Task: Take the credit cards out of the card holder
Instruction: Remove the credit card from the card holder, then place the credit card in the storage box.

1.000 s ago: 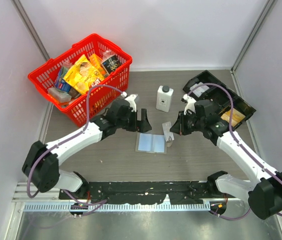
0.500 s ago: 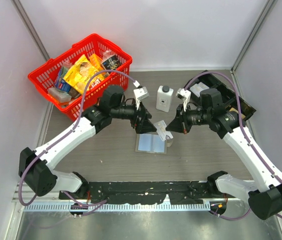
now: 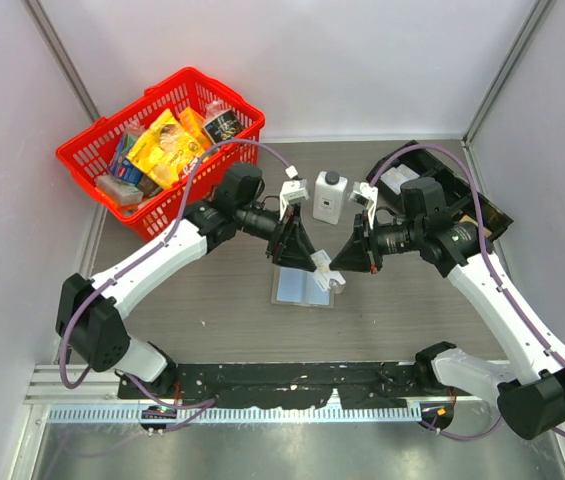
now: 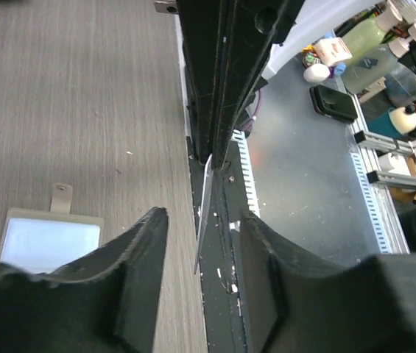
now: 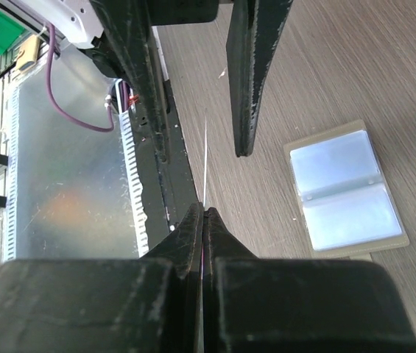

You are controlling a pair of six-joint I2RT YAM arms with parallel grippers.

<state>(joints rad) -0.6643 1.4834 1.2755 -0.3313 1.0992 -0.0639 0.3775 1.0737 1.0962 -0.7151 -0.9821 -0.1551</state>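
Observation:
My right gripper (image 5: 205, 213) is shut on a thin pale credit card (image 5: 205, 158), seen edge-on and held in the air above the table. In the top view this card (image 3: 324, 263) sits between the two grippers. My left gripper (image 4: 202, 220) faces it, jaws open on either side of the card's free end (image 4: 203, 213), with a gap on both sides. The grey-brown card holder (image 3: 302, 288) lies open and flat on the table below, showing two pale blue panels (image 5: 344, 187). It also shows at the lower left of the left wrist view (image 4: 49, 239).
A white bottle (image 3: 329, 196) stands just behind the grippers. A red basket (image 3: 162, 150) full of packets sits at the back left. A long black tray (image 3: 447, 200) lies at the back right, under the right arm.
Both arms have lifted and come together over the card holder. My left gripper's jaws have narrowed around the free end of the card. The right gripper stays shut on it.

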